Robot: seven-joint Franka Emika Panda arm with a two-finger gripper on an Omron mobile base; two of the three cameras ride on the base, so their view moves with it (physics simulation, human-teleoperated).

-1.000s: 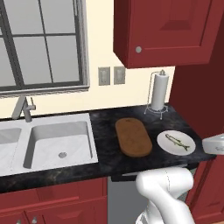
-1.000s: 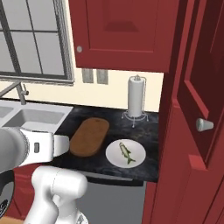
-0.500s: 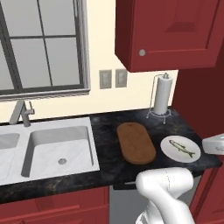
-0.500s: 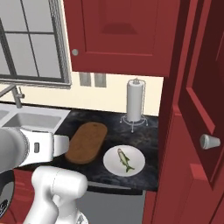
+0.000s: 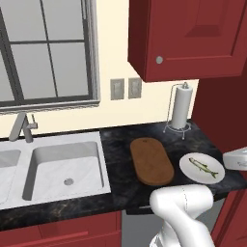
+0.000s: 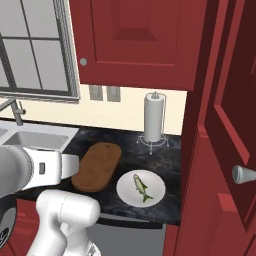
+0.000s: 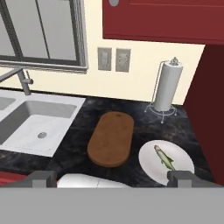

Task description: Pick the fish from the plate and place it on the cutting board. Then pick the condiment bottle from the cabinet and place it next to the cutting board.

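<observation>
The tall dark red cabinet (image 6: pixel 220 150) stands at the right end of the dark tabletop (image 5: pixel 120 144), its door (image 6: pixel 225 190) swung out. A white sink (image 5: pixel 62 166) is sunk into the tabletop's left part. The cutting board (image 5: pixel 151 160) lies bare near the middle, running front to back. The plate (image 5: pixel 202 169) sits just right of it, near the front right corner, carrying the fish (image 5: pixel 203 167). A paper towel roll (image 5: pixel 181 107) stands at the back edge. The hand (image 7: pixel 113 178) hangs released above the front edge, its fingers (image 7: pixel 41 178) spread wide, grasping nothing.
</observation>
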